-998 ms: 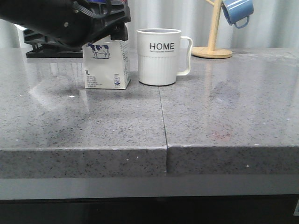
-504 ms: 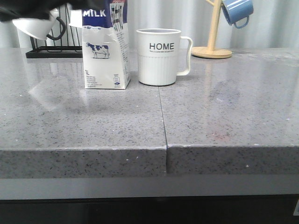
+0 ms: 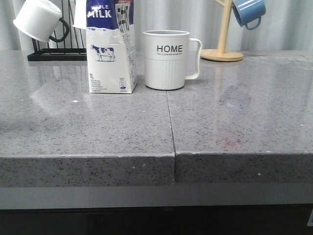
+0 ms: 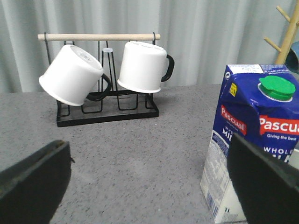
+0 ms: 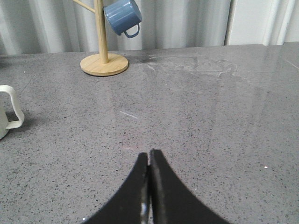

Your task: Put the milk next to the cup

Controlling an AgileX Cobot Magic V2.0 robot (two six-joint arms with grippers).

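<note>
A: One carton of milk (image 3: 110, 49) stands upright on the surface (image 3: 146, 127), just left of the cup (image 3: 166, 59), near it but not touching. The placing looks done.

B: Handling? If it had to be taken up again.

A: Judged only: a 1L carton, so heavy if full, and I cannot tell how full. Paperboard walls, stiff at the edges, giving in the middle of a face. Coating likely smooth, a bit slippery. Tall on a small base, so a shove near the top could tip it. Grip across two opposite faces, mid-height or a little below, clear of the green cap (image 4: 277, 88).

B: Cup?

A: Ceramic by the look, rigid, breakable. Handle points right, away from the carton.

B: Pincers.

A: Left pincer (image 4: 149, 179) spread wide, holding nothing, carton just beside one finger. Right pincer (image 5: 149, 186) closed, tips together, empty, over bare surface.

B: Surface and room.

A: Grey speckled stone, glossy, one seam running near to far. Far left, a black rack (image 3: 56, 53) with white mugs (image 4: 142, 66). Far right, a wooden mug tree (image 3: 222, 49) with a blue mug (image 3: 248, 12). Pale curtain behind.
</note>
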